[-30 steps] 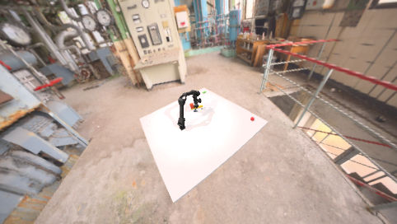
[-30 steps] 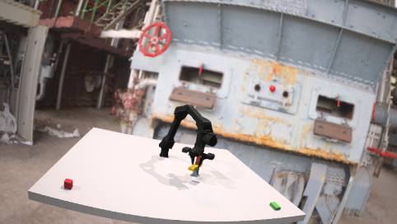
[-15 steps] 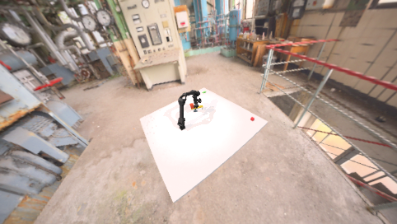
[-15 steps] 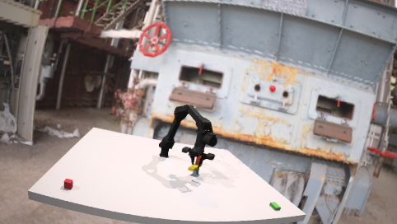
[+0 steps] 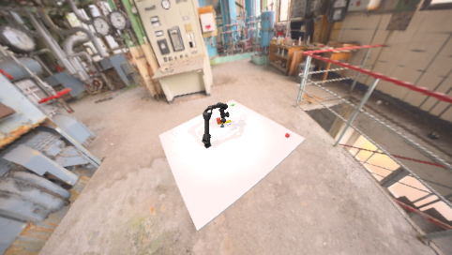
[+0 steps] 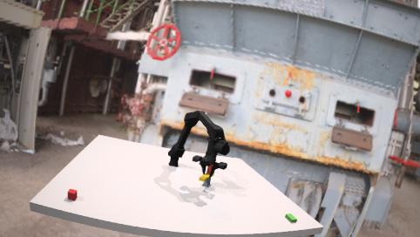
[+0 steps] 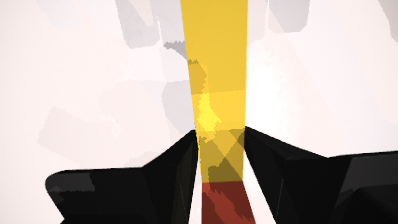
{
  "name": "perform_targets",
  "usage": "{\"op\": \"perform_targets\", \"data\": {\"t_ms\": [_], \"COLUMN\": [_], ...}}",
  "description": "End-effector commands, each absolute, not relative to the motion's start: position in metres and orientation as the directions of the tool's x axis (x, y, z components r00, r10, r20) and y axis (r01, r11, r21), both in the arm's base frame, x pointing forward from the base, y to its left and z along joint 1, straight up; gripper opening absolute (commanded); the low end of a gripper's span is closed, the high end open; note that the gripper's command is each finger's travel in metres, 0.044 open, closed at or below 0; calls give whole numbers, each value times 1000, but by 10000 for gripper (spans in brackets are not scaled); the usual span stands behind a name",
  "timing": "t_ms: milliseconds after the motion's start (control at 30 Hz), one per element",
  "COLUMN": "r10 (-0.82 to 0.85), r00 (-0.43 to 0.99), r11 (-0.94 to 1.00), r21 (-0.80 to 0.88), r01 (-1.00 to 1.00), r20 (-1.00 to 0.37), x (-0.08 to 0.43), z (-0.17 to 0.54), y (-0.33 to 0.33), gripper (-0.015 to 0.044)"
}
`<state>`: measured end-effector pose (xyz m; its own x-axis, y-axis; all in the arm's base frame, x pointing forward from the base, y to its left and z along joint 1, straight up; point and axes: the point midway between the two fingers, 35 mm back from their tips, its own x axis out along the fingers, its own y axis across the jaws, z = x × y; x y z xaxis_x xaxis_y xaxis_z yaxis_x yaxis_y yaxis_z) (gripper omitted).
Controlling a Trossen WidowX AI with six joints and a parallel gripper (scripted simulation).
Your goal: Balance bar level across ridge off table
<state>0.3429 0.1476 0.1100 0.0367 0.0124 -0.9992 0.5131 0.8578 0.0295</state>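
The bar has a long yellow part and a red part. My gripper is shut on the bar's yellow part, near where the red begins. The small blue-grey ridge stands on the white table under the held bar. The bar looks above the tabletop. Whether it touches the ridge is too small to tell, and the wrist view does not show the ridge clearly.
A red cube sits far off near one table corner. A small green block lies near another corner. Shadows of the arm fall on the table around the ridge.
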Motion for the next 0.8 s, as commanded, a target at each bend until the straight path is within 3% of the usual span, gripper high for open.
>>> {"op": "perform_targets", "data": {"t_ms": [0,767], "r10": [15,15], "r00": [35,35], "r11": [860,860], "r21": [31,31], "r01": [509,509], "r20": [-999,-999], "x": [343,343], "z": [108,106], "y": [148,148], "gripper": [0,0]}}
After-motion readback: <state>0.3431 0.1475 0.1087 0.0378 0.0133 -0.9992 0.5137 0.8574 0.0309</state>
